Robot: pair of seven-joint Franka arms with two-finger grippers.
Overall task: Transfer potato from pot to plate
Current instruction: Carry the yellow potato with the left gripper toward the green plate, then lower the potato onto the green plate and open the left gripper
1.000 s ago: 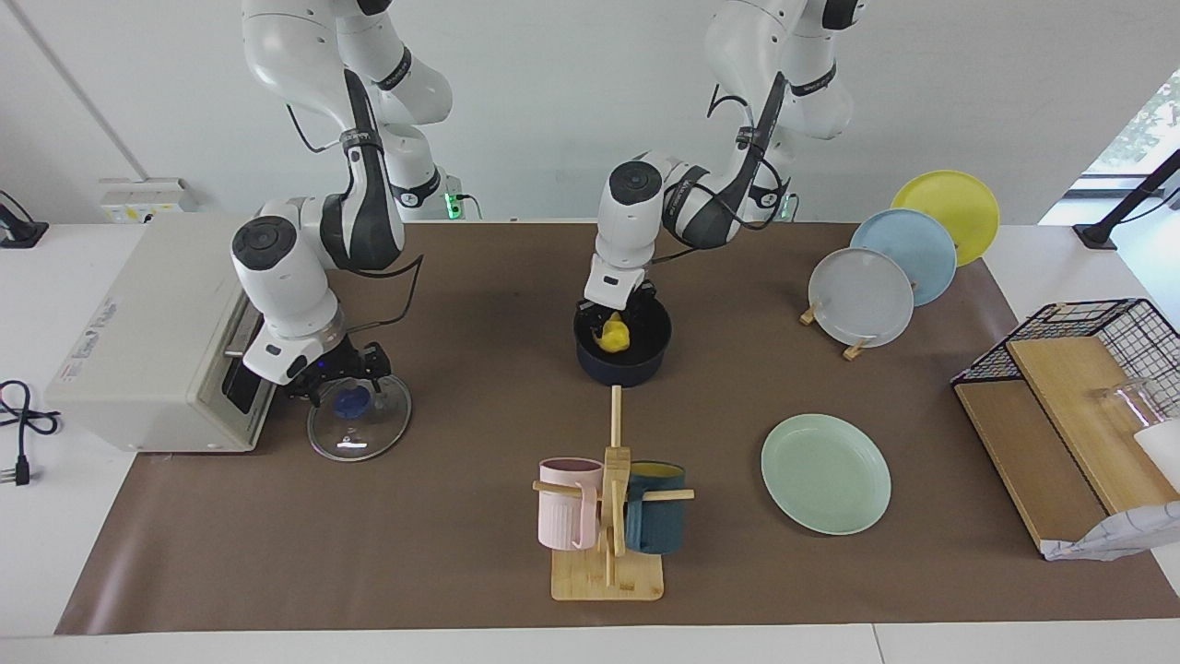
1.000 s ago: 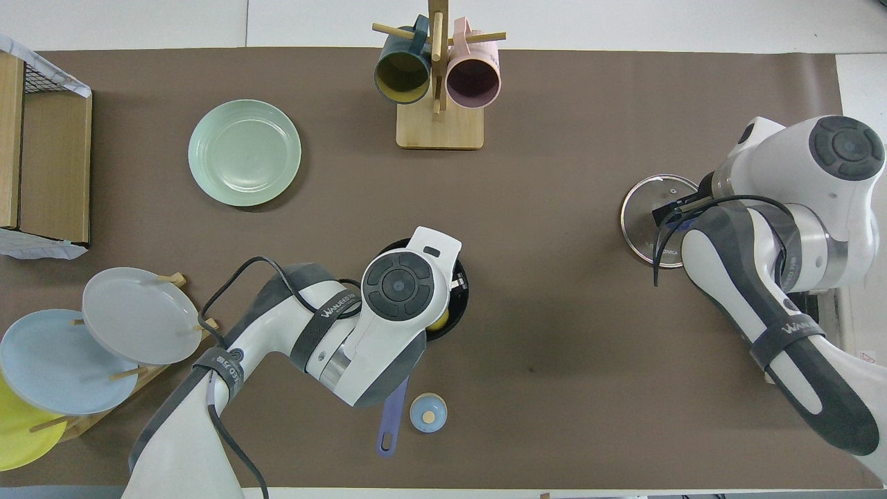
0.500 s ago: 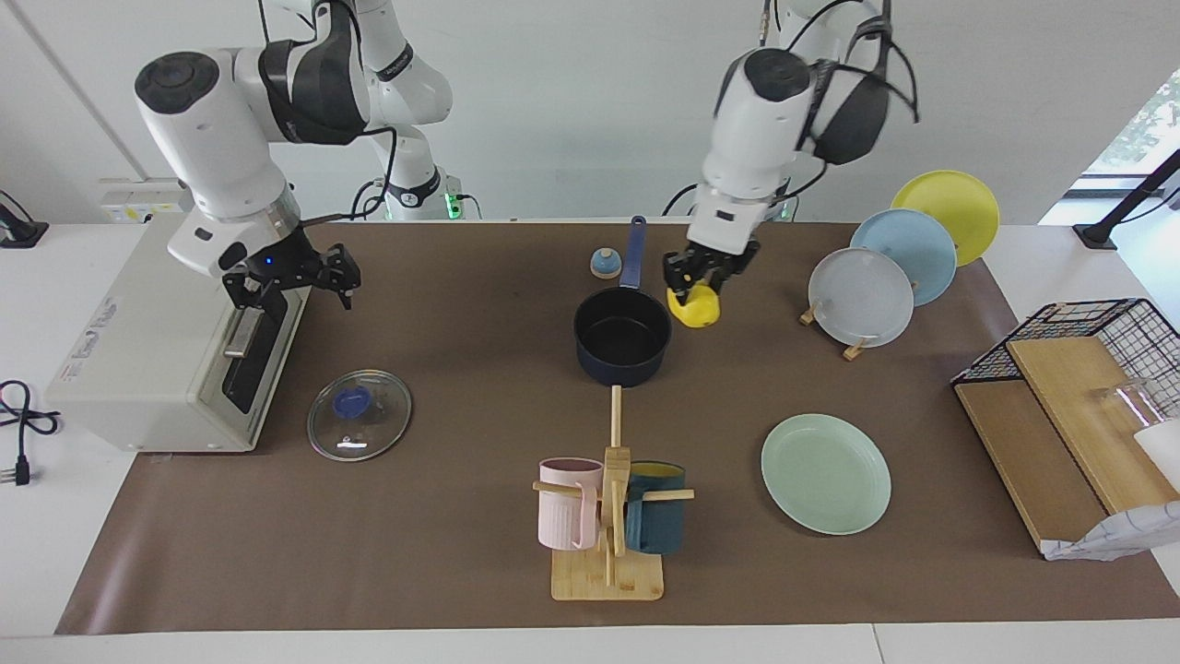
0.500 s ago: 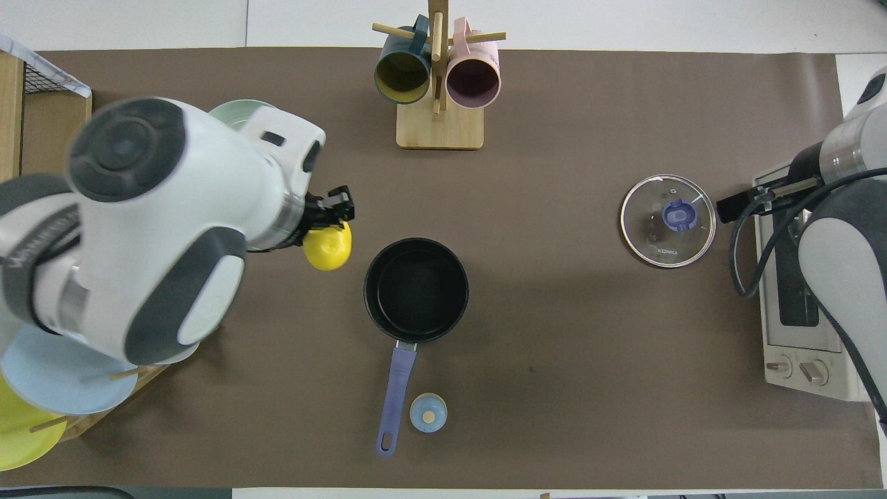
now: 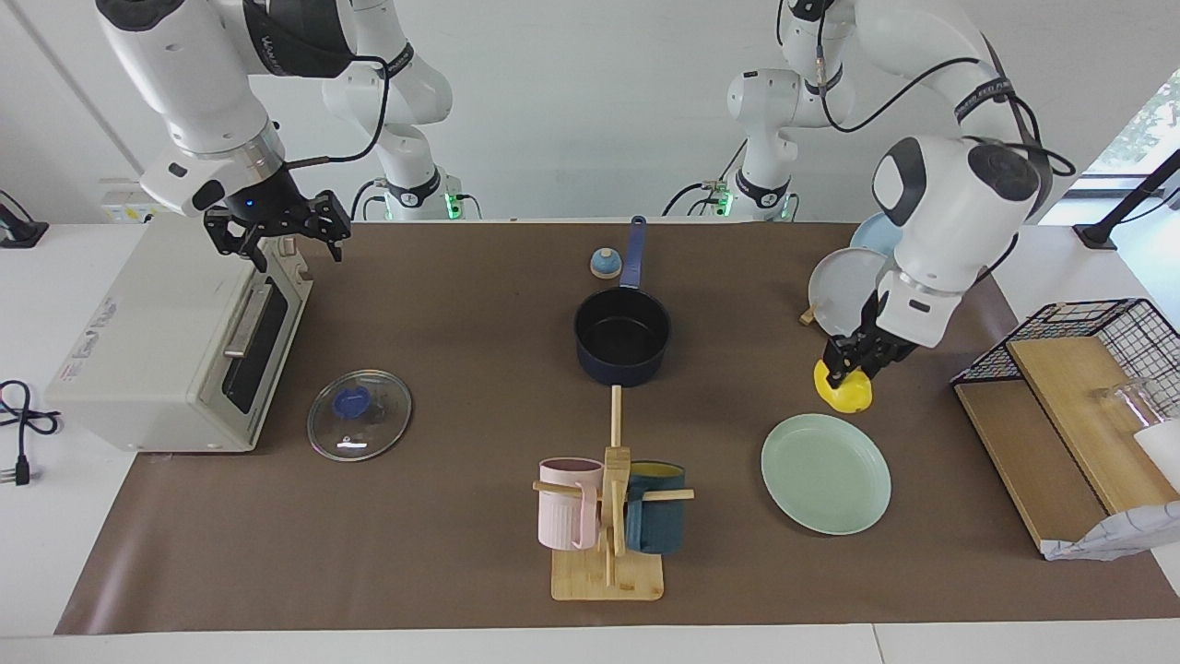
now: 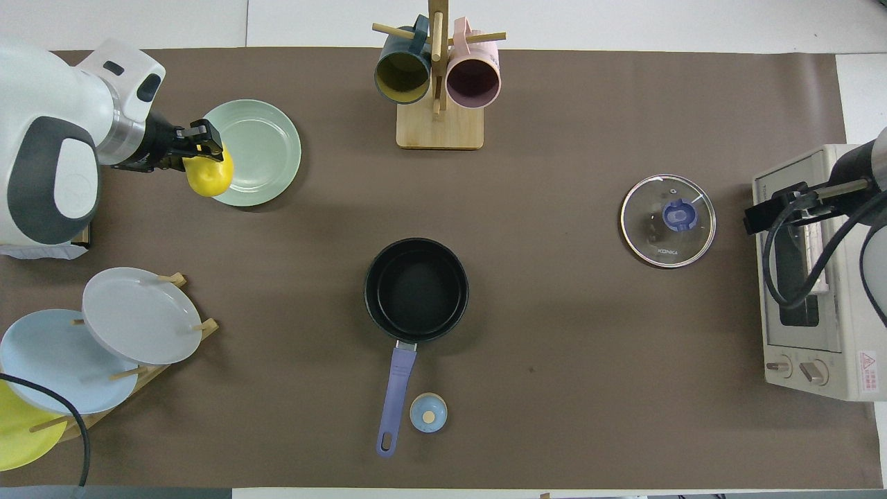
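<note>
The yellow potato (image 5: 845,393) (image 6: 208,178) hangs in the air with my left gripper (image 5: 853,371) (image 6: 202,147) shut on its top. It is over the edge of the mint-green plate (image 5: 825,475) (image 6: 262,149), on the side toward the left arm's end of the table. The navy pot (image 5: 622,337) (image 6: 416,290) stands at mid-table with nothing in it, its blue handle pointing toward the robots. My right gripper (image 5: 277,236) (image 6: 762,215) hangs open and holds nothing, raised over the toaster oven (image 5: 157,341).
A glass lid (image 5: 359,415) lies flat beside the toaster oven. A wooden mug rack (image 5: 608,516) with two mugs stands farther from the robots than the pot. A plate rack (image 5: 857,295) and a wire basket (image 5: 1097,332) with wooden boards are at the left arm's end. A small blue knob (image 5: 605,264) sits by the pot handle.
My left gripper lifted the potato out of the pot and carried it across to the mint-green plate. My right gripper rose from the glass lid to above the toaster oven.
</note>
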